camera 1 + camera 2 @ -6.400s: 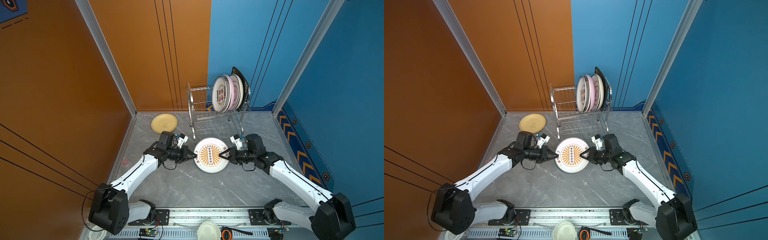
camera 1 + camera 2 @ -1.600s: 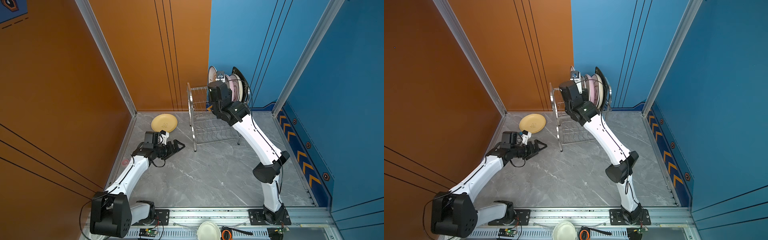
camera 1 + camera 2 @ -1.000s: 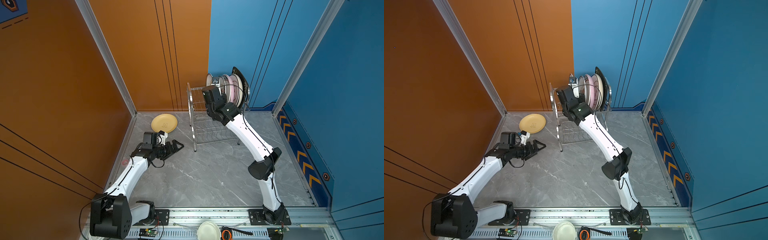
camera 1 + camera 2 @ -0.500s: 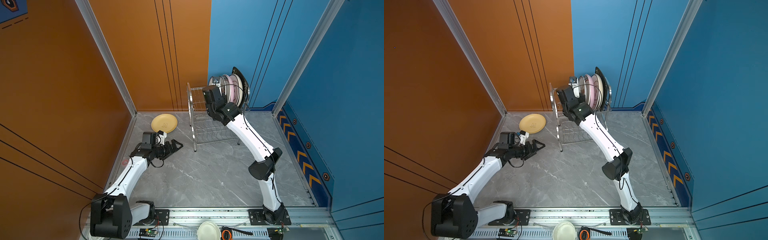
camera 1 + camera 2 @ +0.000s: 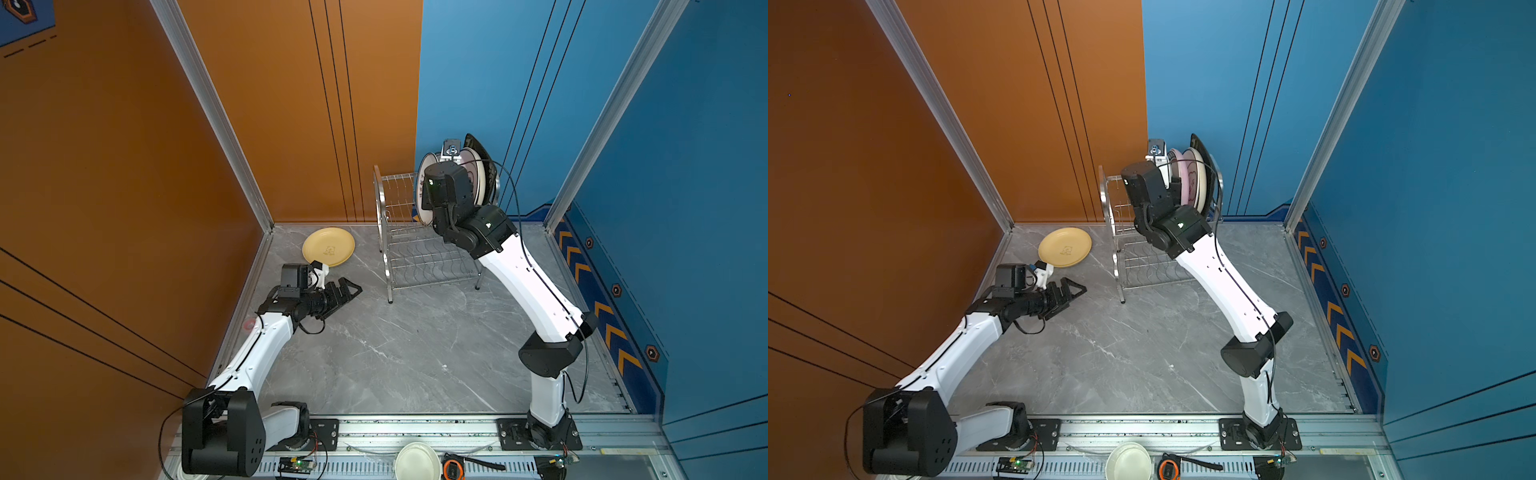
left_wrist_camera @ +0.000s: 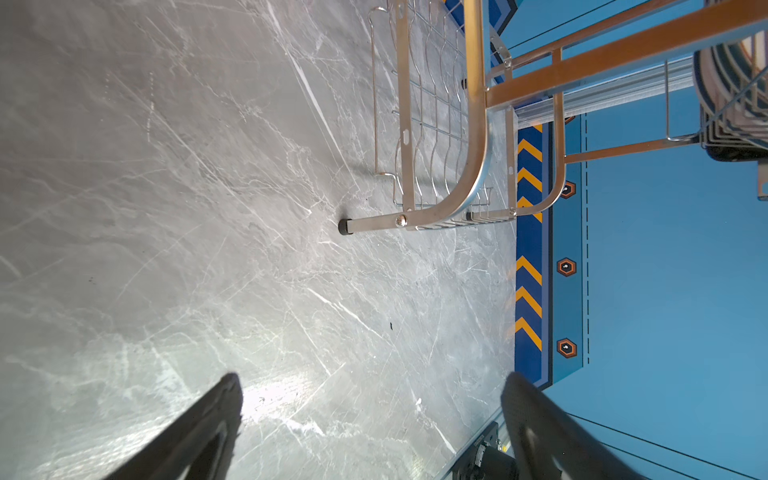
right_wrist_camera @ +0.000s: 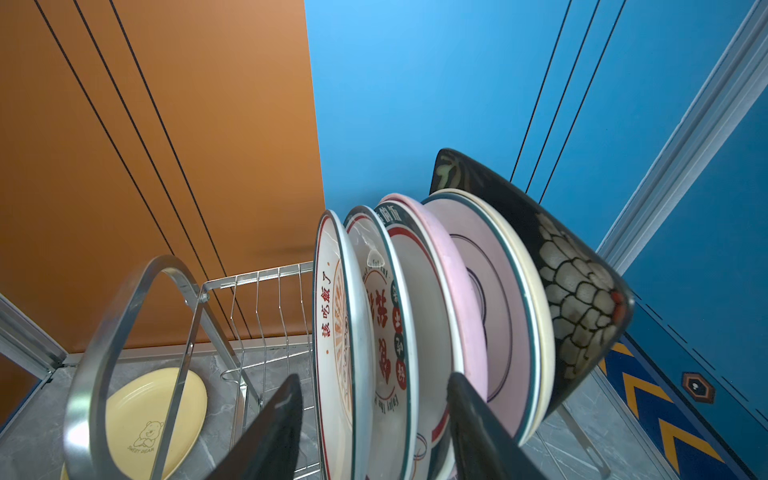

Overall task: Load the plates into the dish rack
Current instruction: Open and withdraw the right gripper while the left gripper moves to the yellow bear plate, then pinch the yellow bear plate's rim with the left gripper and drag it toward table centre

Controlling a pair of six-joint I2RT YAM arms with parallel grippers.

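A grey, white-veined marble tabletop (image 5: 395, 353) is boxed in by an orange wall (image 5: 270, 104) and a blue wall (image 5: 478, 83). The dish rack (image 5: 380, 216) stands at the back where they meet, with plates (image 7: 415, 311) upright on its upper tier. A yellow plate (image 5: 328, 246) lies flat beside it. The right gripper (image 7: 374, 376) straddles the plate rims with its jaws apart, and the left gripper (image 6: 374, 376) hovers spread wide and empty.

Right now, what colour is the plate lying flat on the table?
The plate is yellow, with a tiny bear drawing; the right wrist view shows it best.
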